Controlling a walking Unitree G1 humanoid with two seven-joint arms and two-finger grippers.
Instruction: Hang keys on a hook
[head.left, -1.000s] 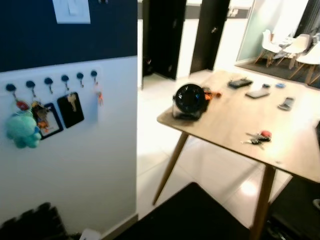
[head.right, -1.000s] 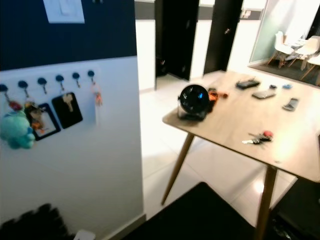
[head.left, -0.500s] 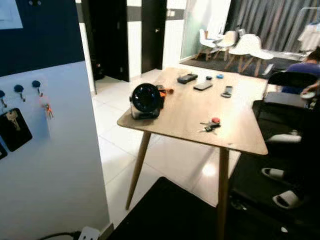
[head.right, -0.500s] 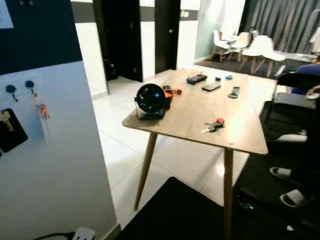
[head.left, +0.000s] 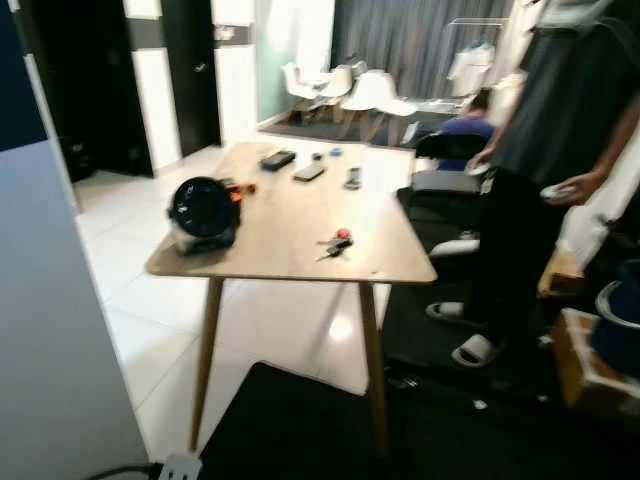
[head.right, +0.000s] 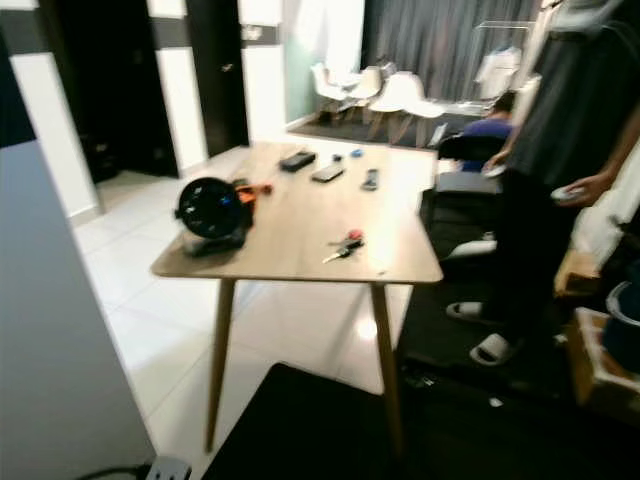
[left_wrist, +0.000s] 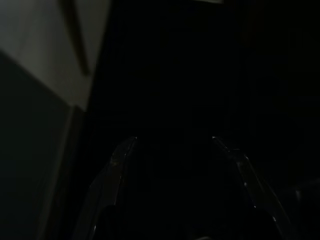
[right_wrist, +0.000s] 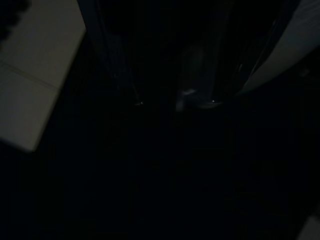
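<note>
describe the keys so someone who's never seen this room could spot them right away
Find the light wooden table standing on the white tiled floor. The keys lie flat near its front right corner, apart from the round black fan at the front left corner. Their red tag marks them out from the dark flat gadgets at the far end.

No readable text, labels, brand names, numbers or signs anywhere in the scene

The head views are soft and blurred: the small dark devices (head.left: 309, 172) lying on the wooden worktop (head.left: 270, 262) and the round black fan (head.left: 203, 211) carry no lettering that can be made out, and both wrist views are too dark to show any writing
</note>
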